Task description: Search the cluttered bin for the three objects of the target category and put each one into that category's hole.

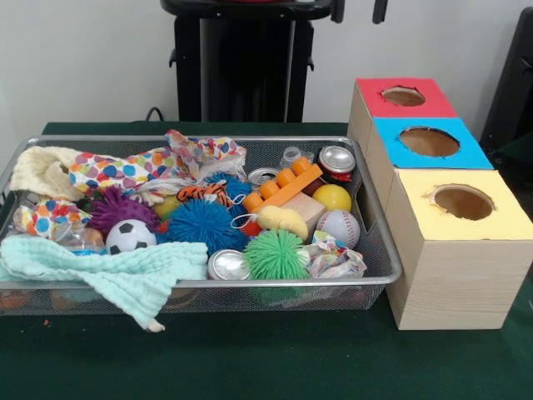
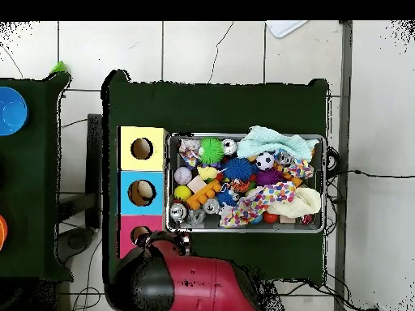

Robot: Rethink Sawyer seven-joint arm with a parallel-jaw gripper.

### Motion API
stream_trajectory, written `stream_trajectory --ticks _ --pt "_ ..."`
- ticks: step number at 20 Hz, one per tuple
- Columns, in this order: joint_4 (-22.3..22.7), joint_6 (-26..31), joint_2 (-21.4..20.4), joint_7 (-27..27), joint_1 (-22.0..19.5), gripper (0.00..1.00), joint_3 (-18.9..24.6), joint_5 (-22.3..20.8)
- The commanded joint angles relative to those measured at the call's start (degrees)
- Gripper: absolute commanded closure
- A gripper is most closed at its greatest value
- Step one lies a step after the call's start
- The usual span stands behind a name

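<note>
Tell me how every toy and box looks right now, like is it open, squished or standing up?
Wire bin: full, cluttered.
Mint cloth: crumpled, hanging over the bin's near rim.
Cream cloth: bunched in a corner.
Polka-dot cloth: crumpled over other things.
Silver can: upright, round end facing up.
Red can: tilted, top showing.
Red box, blue box, yellow box: holes open, uncovered.
Gripper: near the red box.
</note>
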Motion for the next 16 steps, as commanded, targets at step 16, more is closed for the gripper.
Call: stream_trajectory --ticks 16 --pt "-5.7 -6.5 7.0 2.2 -9.5 0.00 4.6 -2.5"
